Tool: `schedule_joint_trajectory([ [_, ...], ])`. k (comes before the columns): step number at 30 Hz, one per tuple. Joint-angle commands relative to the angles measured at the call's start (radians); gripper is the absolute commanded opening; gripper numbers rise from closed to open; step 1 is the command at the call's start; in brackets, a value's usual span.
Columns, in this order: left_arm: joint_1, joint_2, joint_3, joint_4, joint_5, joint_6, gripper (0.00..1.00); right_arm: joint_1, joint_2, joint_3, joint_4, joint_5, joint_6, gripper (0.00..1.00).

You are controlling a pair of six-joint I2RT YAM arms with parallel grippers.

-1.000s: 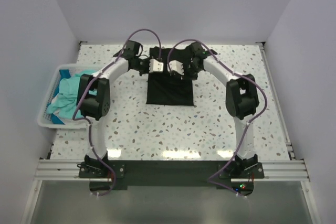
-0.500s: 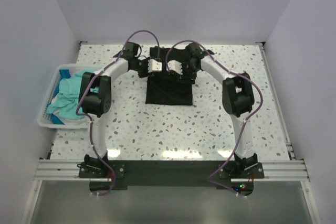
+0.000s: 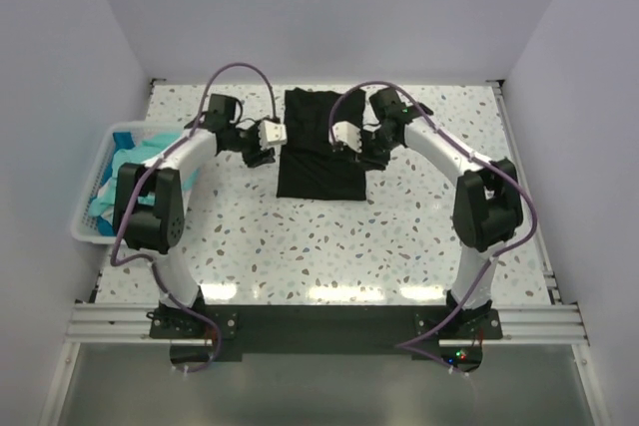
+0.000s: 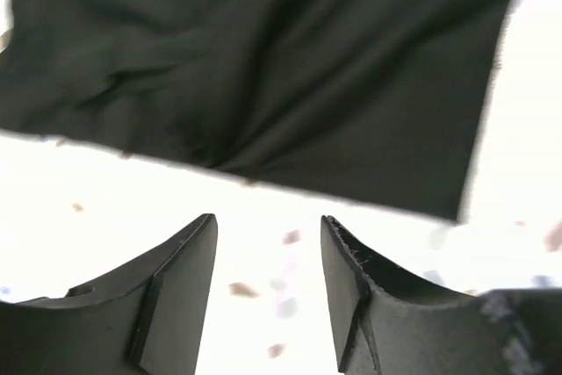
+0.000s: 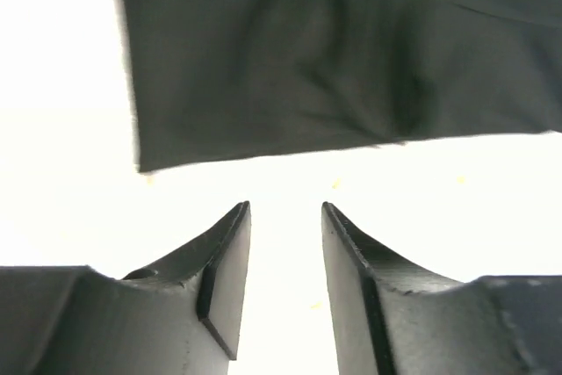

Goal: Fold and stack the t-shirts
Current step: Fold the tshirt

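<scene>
See the black t-shirt (image 3: 319, 147) folded, a narrow panel lying flat at the far middle of the table (image 3: 300, 246). Note left gripper (image 4: 268, 221) and right gripper (image 5: 285, 208) flanking it, jaws partly open, holding nothing. Next, probably, take the black t-shirt's near edge with both grippers and fold it further; lift clear, avoid dragging across the fold.

surface (image 3: 329, 246): white and speckled, top view takes in all four edges | far-middle: black t-shirt (image 3: 318, 152) lies flat on it, folded to an oblong, far end close to the far edge | left edge: white slatted basket (image 3: 84, 214) sits there, well apart from the shirt
</scene>
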Motion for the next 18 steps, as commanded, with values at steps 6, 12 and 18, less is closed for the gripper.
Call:
schedule_joint_trajectory([
  [6,-0.138,-0.089,-0.253,0.012,0.015,0.169,0.55,0.108,-0.059,-0.225,0.061,-0.061,0.011,0.39],
  [12,-0.172,-0.061,-0.273,0.061,-0.028,0.196,0.57,0.141,-0.02,-0.279,0.129,-0.024,0.017,0.4],
  [18,-0.18,-0.023,-0.282,0.048,-0.065,0.281,0.53,0.145,0.016,-0.342,0.218,0.031,0.005,0.38],
])
